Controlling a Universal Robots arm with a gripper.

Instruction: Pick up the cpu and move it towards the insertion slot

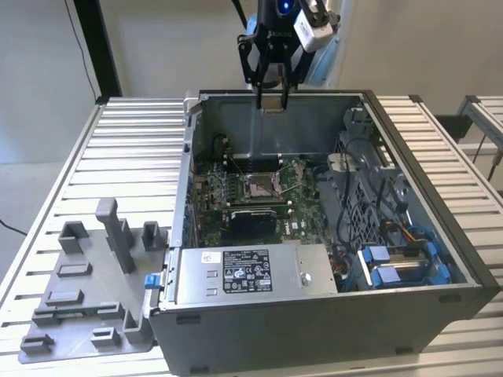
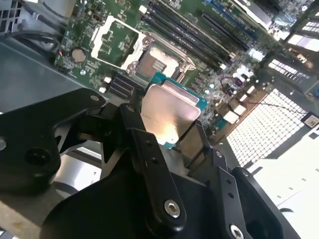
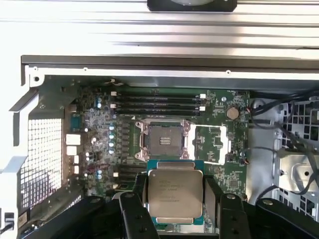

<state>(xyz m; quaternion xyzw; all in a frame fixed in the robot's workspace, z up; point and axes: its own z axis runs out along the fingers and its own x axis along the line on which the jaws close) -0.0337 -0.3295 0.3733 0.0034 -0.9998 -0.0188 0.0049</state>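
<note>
CPU (image 3: 174,193) sits clamped by its edges between the gripper (image 3: 175,201) fingers, held in the air above the open computer case (image 1: 464,259) and well apart from the insertion slot (image 3: 163,140) on the green board. A tilted or off-centre approach could likely bend the socket's pins, or a loose pinch could drop the chip.

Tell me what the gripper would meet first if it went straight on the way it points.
Probably the green circuit board near the insertion slot; the gripper holds the cpu above it, though depth is unclear.
</note>
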